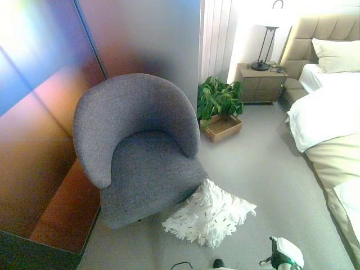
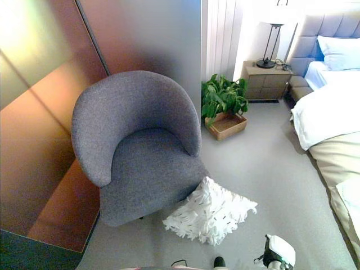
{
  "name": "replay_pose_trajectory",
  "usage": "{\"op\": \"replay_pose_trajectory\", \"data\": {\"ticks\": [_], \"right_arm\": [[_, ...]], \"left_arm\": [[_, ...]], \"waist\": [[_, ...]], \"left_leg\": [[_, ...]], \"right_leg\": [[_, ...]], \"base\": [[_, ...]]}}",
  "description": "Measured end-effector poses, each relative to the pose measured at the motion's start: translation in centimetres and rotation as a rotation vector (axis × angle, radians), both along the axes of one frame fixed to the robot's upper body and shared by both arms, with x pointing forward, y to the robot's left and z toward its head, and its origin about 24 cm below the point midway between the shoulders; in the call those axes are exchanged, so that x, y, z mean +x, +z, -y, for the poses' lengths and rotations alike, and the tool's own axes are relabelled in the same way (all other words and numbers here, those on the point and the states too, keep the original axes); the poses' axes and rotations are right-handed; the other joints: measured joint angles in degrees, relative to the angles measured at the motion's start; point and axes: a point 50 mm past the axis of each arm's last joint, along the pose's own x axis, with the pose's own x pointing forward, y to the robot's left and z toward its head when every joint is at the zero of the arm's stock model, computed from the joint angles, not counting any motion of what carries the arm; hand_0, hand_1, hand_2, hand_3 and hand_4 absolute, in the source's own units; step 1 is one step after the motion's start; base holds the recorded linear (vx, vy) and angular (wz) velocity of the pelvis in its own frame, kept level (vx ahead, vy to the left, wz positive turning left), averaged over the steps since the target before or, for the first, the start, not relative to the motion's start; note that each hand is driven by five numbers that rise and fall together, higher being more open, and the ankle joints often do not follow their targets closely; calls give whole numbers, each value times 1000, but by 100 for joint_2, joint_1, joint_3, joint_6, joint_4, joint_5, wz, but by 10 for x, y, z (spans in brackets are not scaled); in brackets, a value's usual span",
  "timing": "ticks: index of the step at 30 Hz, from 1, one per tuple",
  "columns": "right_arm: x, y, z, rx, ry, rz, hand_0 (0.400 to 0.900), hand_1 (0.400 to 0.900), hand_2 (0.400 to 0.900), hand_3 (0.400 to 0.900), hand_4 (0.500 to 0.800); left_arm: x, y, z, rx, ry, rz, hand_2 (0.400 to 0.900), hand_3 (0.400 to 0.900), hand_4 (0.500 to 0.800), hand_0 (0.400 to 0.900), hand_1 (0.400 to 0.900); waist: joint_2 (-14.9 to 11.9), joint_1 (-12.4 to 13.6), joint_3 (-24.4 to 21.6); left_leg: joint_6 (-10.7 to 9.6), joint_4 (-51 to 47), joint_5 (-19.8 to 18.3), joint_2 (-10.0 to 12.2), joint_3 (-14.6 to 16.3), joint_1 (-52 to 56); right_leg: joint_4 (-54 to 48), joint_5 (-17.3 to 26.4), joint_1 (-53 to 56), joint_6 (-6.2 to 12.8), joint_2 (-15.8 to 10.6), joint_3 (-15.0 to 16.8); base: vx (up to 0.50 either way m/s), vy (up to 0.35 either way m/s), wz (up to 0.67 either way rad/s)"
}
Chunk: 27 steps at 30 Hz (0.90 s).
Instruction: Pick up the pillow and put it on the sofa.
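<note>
A: Spot the pillow (image 1: 209, 214)?

B: White, shaggy, lying on the floor (image 1: 264, 169), touching the front right corner of the grey armchair (image 1: 138, 149). Leaning a little against the chair base, by the look of it.

A: And the sofa for the task?

B: Presumably that armchair. Seat bare, curved back wrapping round the left and rear.

A: Robot hand, either side?

B: Partly in view. A white gripper at the bottom edge, right of centre. Not pinching anything.

A: Progress?

B: Not yet begun, judging by where the pillow lies. Reach and grasp both ahead.

A: Risks?

B: Fluffy surface likely to compress, so a shallow pinch might catch only tufts and slip. Could also shove the pillow further under the chair edge on a low approach from the right. A clip against the chair's front corner possible too, given how closely the two touch.

A: Anything else nearby?

B: Potted plant (image 1: 218, 101) in a wooden tray behind the chair's right side, well apart from the pillow. Bed (image 1: 329, 112) along the right edge, nightstand (image 1: 260, 83) with lamp (image 1: 264, 45) at the far wall. Wide lift swing unlikely to reach them.
</note>
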Motion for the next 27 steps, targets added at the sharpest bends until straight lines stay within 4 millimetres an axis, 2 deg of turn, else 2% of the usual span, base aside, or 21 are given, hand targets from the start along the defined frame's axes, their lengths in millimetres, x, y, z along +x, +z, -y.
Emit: {"op": "replay_pose_trajectory", "data": {"ticks": [10, 15, 18, 20, 24, 27], "right_arm": [[17, 5, -3, 44, 5, 82, 900, 900, 900, 900, 800], [30, 11, 3, 50, -6, 121, 900, 900, 900, 900, 800], [51, 21, 8, 46, 12, 173, 900, 900, 900, 900, 800], [73, 32, 13, 39, 21, 224, 900, 900, 900, 900, 800], [127, 72, 35, 15, 30, 383, 900, 900, 900, 900, 800], [159, 103, 45, -6, 49, 472, 900, 900, 900, 900, 800]], "left_arm": [[1, 0, -1, -18, -8, 41, 900, 900, 800, 900, 900], [7, 1, 1, -36, -2, 74, 900, 900, 800, 900, 900], [16, 2, 1, -47, -13, 103, 900, 900, 800, 900, 900], [27, 4, 1, -55, -19, 134, 900, 900, 800, 900, 900], [60, 10, 3, -71, -21, 243, 900, 900, 800, 900, 900], [73, 13, 5, -102, 7, 307, 900, 900, 800, 900, 900]], "waist": [[22, 26, 91], [90, 175, 174], [156, 182, 359], [205, 201, 525], [391, 286, 1104], [515, 298, 1475]], "left_leg": [[-1, 53, 39, 0, -123, -85], [-5, 57, 101, 0, -199, -311], [-38, 67, 187, -19, -323, -545], [-43, 90, 262, -25, -355, -793], [-38, 128, 446, -38, -458, -1329], [-53, 119, 549, -31, -593, -1561]], "right_leg": [[-2, -8, -36, -5, -12, -132], [-1, 0, -219, -10, -20, -220], [0, 35, -402, -34, -24, -314], [5, 90, -624, -50, -30, -337], [29, 241, -1096, -98, -42, -409], [30, 284, -1262, -133, -35, -523]], "base": [[22, -35, 9], [-34, -46, 10], [-141, -38, 12], [-149, -37, 13], [-126, -28, 15], [-82, -16, 13]]}}
